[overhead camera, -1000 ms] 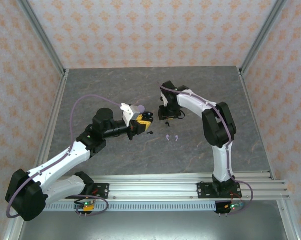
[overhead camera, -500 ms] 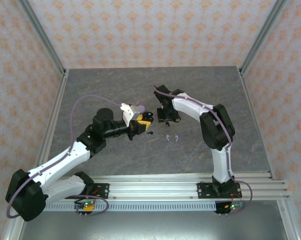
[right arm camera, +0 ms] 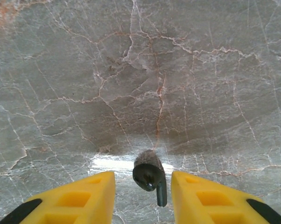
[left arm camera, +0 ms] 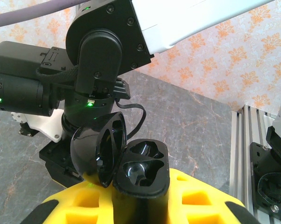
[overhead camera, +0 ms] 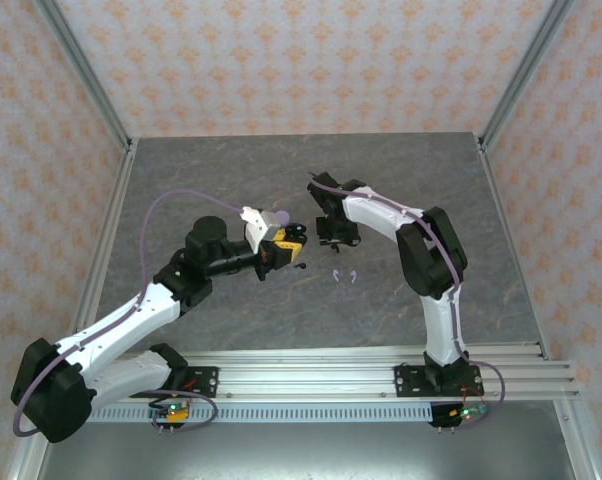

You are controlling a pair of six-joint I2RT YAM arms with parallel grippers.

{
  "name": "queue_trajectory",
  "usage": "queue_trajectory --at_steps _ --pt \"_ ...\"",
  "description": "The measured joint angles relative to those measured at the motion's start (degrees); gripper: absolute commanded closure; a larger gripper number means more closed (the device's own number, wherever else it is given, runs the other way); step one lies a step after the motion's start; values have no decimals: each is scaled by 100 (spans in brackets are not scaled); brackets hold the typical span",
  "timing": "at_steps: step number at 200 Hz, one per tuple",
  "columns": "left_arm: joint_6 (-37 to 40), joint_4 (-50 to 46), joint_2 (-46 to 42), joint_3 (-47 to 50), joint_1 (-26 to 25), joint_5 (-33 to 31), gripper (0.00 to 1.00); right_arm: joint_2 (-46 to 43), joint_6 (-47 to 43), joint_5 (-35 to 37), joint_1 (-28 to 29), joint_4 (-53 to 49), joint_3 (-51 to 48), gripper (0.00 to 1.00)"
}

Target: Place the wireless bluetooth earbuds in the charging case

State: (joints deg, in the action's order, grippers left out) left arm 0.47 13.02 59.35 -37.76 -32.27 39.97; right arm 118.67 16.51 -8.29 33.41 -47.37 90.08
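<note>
My left gripper (left arm camera: 140,203) is shut on the black charging case (left arm camera: 143,170), held upright between the yellow fingers. Its lid (left arm camera: 96,151) hangs open to the left and both wells look empty. From above, this left gripper (overhead camera: 287,246) sits left of centre. My right gripper (right arm camera: 143,189) stands open low over the table, its yellow fingers either side of a black earbud (right arm camera: 150,176) with a gap on each side. In the top view the right gripper (overhead camera: 333,236) is just right of the left one. Two pale lavender earbuds (overhead camera: 345,276) lie on the table nearer the bases.
A pale lavender round case (overhead camera: 278,215) sits just behind the left gripper. A small dark piece (overhead camera: 300,265) lies by the left gripper's near side. The right arm's wrist (left arm camera: 98,60) looms close in the left wrist view. An aluminium rail (overhead camera: 361,375) runs along the near edge.
The right arm's wrist has shifted slightly left over the black earbud and its fingers have drawn closer together. The left arm and its case have not moved.
</note>
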Motion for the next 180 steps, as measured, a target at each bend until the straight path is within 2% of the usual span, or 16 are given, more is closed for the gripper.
queue_trajectory --at_steps 84,180 --pt "2 0 0 0 0 0 89 229 24 -2 0 -85 2 65" --pt "2 0 0 0 0 0 89 278 44 -2 22 -105 68 74"
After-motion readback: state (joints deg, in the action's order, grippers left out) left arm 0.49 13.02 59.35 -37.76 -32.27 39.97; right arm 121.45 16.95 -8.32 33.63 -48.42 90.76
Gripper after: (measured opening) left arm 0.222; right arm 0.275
